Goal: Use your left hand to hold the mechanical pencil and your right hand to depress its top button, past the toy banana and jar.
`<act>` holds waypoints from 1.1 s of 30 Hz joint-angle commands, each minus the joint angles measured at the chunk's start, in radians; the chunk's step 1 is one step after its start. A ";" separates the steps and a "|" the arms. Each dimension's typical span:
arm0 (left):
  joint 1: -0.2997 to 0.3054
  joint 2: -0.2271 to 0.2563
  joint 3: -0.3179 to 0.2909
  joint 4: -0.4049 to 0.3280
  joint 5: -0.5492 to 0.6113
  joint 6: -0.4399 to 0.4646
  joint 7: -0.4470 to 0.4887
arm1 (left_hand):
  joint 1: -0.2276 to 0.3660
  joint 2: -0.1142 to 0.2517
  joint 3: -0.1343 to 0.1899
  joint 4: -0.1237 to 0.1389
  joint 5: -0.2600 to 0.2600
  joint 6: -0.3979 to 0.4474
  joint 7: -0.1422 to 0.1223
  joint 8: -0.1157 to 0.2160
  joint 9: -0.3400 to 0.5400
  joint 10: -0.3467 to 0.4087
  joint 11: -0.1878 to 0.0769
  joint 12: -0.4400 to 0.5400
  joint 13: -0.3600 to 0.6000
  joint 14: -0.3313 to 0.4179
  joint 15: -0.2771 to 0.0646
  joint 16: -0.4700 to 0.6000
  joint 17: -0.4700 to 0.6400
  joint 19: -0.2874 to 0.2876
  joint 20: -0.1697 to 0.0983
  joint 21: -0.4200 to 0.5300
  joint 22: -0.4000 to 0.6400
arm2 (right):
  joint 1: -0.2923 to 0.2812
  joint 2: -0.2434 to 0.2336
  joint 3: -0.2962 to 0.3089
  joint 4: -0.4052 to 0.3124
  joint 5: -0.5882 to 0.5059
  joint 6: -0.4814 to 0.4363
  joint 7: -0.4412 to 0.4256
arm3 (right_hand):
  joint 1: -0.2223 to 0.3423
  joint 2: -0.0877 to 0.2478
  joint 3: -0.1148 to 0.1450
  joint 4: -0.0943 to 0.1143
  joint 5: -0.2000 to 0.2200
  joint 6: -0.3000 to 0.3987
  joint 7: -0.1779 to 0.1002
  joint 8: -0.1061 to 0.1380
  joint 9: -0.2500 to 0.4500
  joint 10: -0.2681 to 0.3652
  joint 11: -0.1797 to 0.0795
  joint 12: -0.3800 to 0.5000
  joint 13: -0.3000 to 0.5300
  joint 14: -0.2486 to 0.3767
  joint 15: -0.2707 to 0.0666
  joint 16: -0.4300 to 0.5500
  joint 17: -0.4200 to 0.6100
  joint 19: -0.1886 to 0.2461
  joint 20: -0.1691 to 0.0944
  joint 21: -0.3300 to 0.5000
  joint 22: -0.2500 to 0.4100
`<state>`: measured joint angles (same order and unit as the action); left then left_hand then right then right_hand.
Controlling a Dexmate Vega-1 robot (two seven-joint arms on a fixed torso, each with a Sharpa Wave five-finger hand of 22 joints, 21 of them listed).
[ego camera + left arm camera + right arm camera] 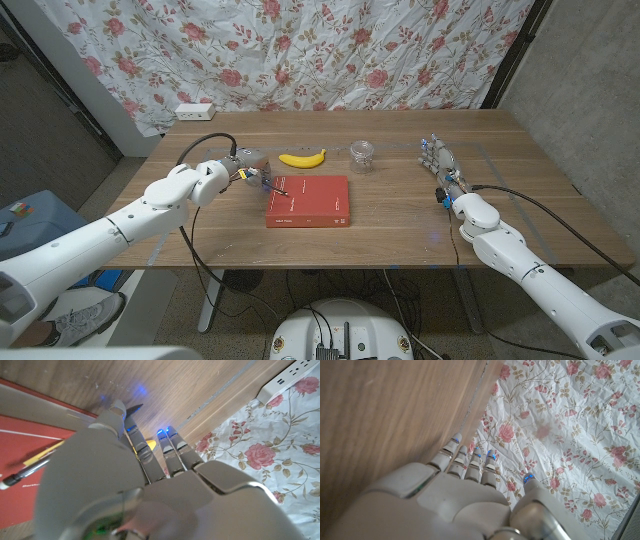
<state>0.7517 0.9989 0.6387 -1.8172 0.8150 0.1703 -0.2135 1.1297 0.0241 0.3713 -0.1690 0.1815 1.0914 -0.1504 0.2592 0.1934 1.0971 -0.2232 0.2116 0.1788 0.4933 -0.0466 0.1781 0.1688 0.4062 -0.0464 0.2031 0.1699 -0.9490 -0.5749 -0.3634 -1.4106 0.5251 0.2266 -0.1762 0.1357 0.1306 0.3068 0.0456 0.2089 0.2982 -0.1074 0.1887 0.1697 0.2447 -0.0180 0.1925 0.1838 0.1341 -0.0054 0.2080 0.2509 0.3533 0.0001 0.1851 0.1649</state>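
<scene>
Your left robot hand (245,166) sits at the red book's (309,201) far-left corner, its fingers curled around the mechanical pencil (272,185), which slants out of the grip over that corner of the cover. In the left wrist view the pencil (35,462) lies across the red cover beside the thumb (a yellow band and a clear end show), and the fingers (172,447) reach out over the wood of the bench (200,385).

The toy banana (302,158) lies on the bench (400,235) just behind the book, and the small clear jar (362,155) stands upright to its right, apart from it.

Your right robot hand (441,168) is well away on the right side of the bench, grasping nothing, its fingers straight and pointing toward the flowered curtain (300,50). The right wrist view shows those fingers (470,462) extended side by side beside the wood, the thumb set apart.

A white power strip (194,110) lies at the back left edge.
</scene>
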 commanded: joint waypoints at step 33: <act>0.073 0.031 -0.054 -0.158 0.014 0.153 -0.060 | 0.014 0.010 -0.021 -0.001 0.003 0.056 0.004 0.016 0.004 0.080 0.000 0.010 0.009 0.046 -0.183 0.008 0.004 0.017 -0.090 -0.001 0.004 | 0.004 -0.023 0.008 0.004 -0.001 0.027 0.037 | -0.013 -0.004 0.015 -0.006 0.001 0.008 0.004 -0.003 0.005 0.010 0.003 0.001 0.003 0.006 -0.007 0.010 0.001 0.009 0.003 0.004 0.004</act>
<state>0.7969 1.0150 0.6091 -1.9182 0.8235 0.2651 -0.2550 1.1406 0.0288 0.3558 -0.1702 0.1796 1.1383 -0.1483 0.2702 0.1934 1.1647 -0.2232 0.2154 0.1833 0.5291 -0.0466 0.1781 0.1700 0.4150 -0.0448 0.2030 0.1698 -0.9518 -0.5870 -0.3558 -1.4060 0.5286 0.2466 -0.1572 0.1252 0.1199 0.3122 0.0400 0.2089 0.2981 -0.1073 0.1887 0.1697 0.2465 -0.0161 0.1925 0.1838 0.1341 -0.0054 0.2080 0.2511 0.3533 0.0001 0.1851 0.1649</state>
